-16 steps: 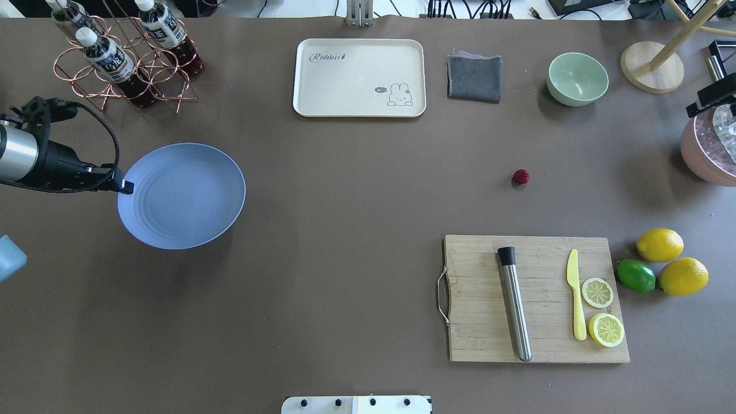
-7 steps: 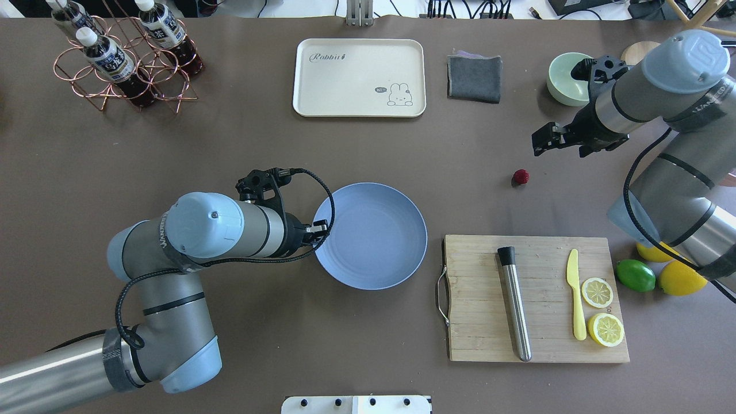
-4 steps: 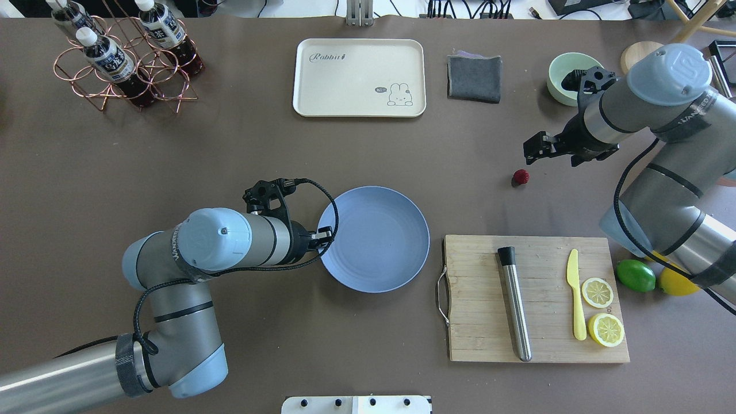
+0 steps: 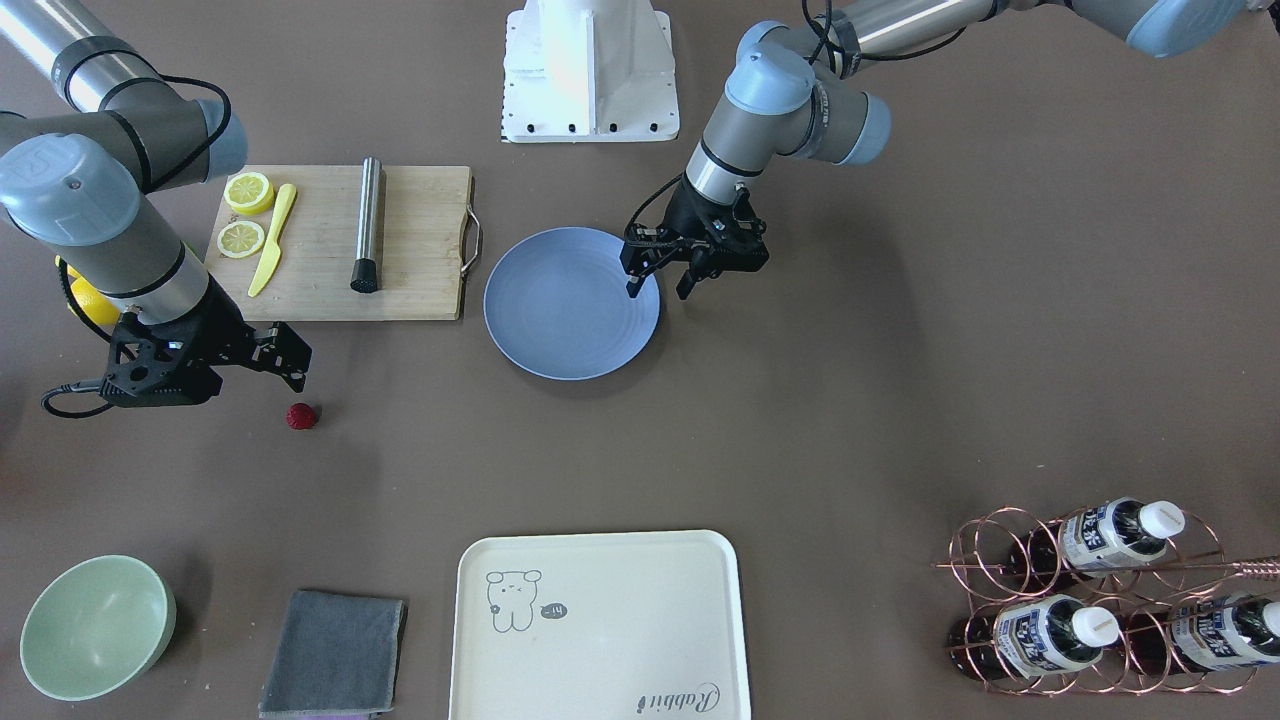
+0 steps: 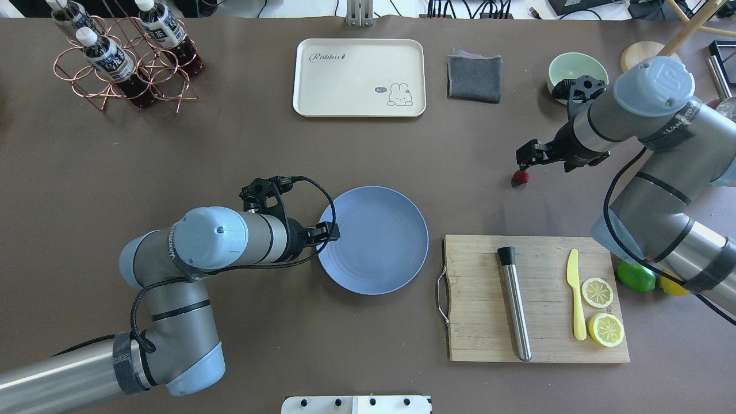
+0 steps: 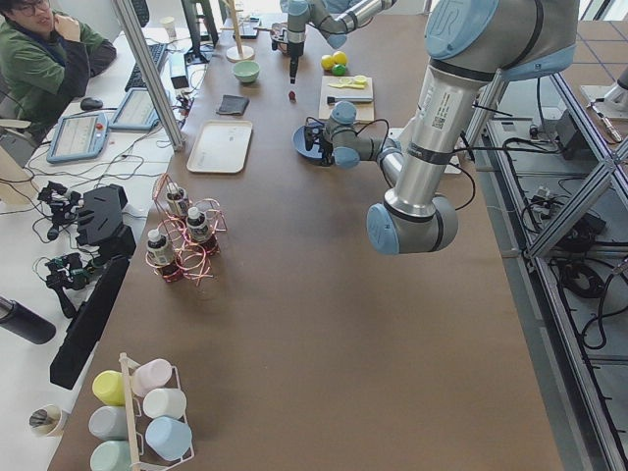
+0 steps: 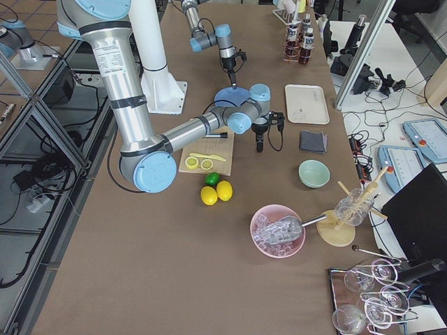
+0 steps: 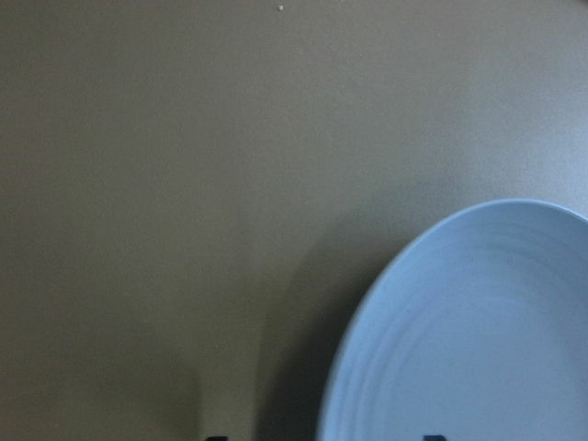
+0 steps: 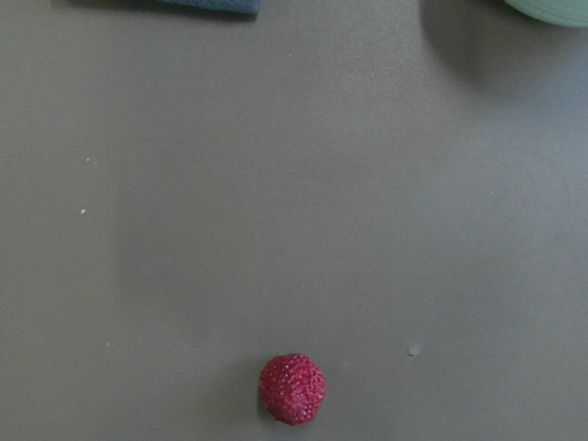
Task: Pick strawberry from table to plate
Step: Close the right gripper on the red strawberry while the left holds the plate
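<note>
The strawberry (image 5: 521, 177) lay on the bare counter (image 5: 345, 155), well apart from the blue plate (image 5: 379, 259). The right end effector (image 5: 526, 159) hovered just beside the berry, its fingers apart and gripping nothing. The left end effector (image 5: 329, 233) sat at the plate's rim, fingers spread, one on either side of that edge.

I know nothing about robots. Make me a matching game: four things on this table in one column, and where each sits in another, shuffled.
Things:
1. strawberry
2. knife
3. cloth
4. plate

Places:
A. between tray and bowl
B. next to the board, on its handle side
C. alone on the bare table
D. on the board

Pairs: 1-C, 2-D, 3-A, 4-B.
</note>
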